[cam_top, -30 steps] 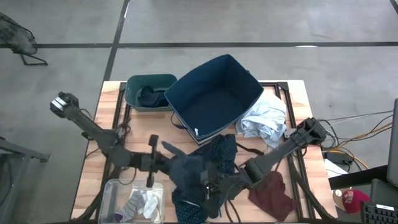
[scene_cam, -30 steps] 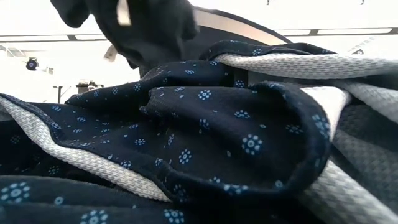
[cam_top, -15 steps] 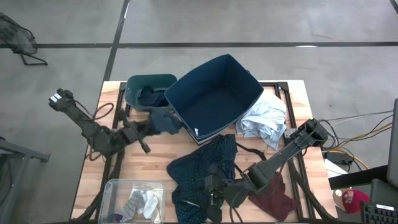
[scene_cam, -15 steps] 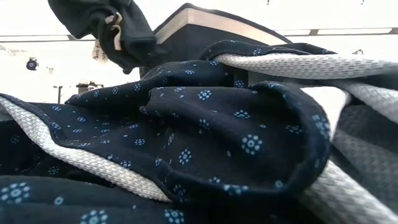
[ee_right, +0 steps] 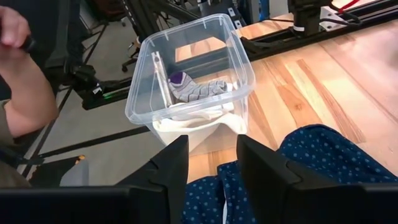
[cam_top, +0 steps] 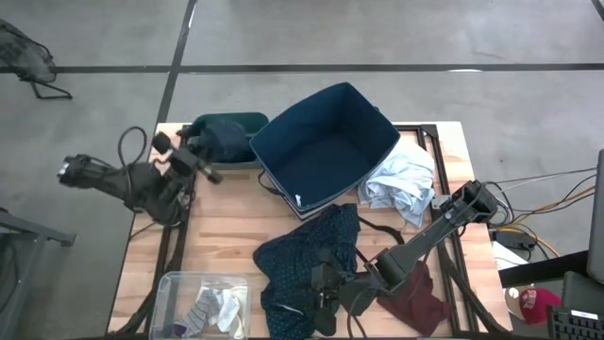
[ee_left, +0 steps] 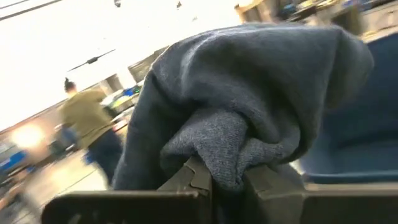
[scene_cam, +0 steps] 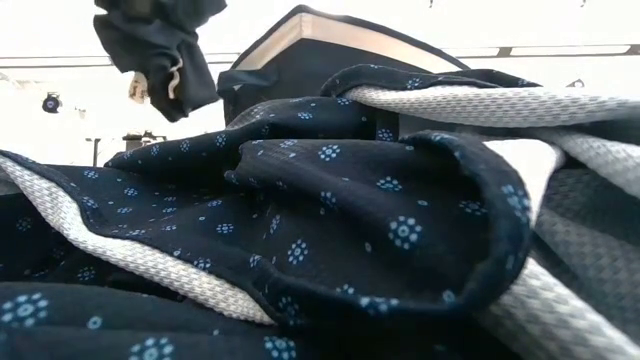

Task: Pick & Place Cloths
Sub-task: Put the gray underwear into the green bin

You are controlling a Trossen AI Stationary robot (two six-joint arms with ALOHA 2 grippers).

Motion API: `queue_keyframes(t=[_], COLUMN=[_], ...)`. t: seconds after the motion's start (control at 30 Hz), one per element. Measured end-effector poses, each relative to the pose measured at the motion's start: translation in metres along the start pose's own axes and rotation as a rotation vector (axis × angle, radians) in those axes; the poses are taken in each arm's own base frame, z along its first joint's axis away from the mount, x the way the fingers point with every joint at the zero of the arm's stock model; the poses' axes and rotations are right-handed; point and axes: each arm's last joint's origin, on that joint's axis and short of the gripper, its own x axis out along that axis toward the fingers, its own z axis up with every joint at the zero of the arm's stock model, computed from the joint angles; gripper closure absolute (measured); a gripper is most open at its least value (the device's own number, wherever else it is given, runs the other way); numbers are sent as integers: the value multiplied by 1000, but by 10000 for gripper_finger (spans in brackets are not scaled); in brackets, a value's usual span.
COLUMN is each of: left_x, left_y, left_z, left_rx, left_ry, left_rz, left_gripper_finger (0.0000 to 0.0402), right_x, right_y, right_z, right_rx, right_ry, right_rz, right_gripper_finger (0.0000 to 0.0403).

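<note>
My left gripper [cam_top: 201, 153] is at the table's far-left corner, shut on a dark blue-grey garment [cam_top: 223, 135] that it carries over the green bin [cam_top: 253, 119]. In the low view that garment [scene_cam: 158, 45] hangs high up. My right gripper [cam_top: 321, 289] is open and low over the navy white-dotted shirt [cam_top: 304, 253], which lies crumpled at the near middle; its fingers [ee_right: 169, 167] stand just above the shirt [ee_right: 323, 155]. The pale blue-white shirt [cam_top: 402, 183] lies right of the navy box [cam_top: 326, 146]. The maroon piece [cam_top: 421, 298] lies near-right. My left gripper pinches a bunched fold of the dark blue-grey garment [ee_left: 219, 163] between its two fingers [ee_left: 194, 177]. The cloth bulges out past the fingertips in several layers. The garment is lifted clear of the table and hangs over the green bin.
A clear plastic box [cam_top: 173, 288] with small socks [cam_top: 214, 306] stands at the near-left corner; it also shows in the right wrist view [ee_right: 186, 74]. The big navy box fills the far middle. Bare wood lies between bin and plastic box. A person's arm [ee_right: 18, 93] shows beyond the table.
My left gripper has carried the dark garment from the near middle of the table, beside the dotted shirt, toward the far-left corner. The garment has gone from hanging over the table's middle to hanging above the green bin. The dotted shirt has stayed put.
</note>
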Motion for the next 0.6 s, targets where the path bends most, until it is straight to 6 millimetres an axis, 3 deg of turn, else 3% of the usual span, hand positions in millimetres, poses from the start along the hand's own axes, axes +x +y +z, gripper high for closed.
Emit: queue_keyframes(t=[0.23,0.47,0.6], left_x=[30,62,79], left_y=[14,8,8], left_z=[-10,-29,-44], left_rx=[-15,-102,-114], left_ry=[40,80,180], left_rz=[151,37,65], left_gripper_finger=[374,370,371], right_x=[0,1,1], right_y=[0,-1,-1], right_z=[-1,-2,-2], right_rx=[-1,-3,-3], right_ry=[2,5,5], right_rz=[-1,-3,-3], right_gripper_finger=[282,266,255])
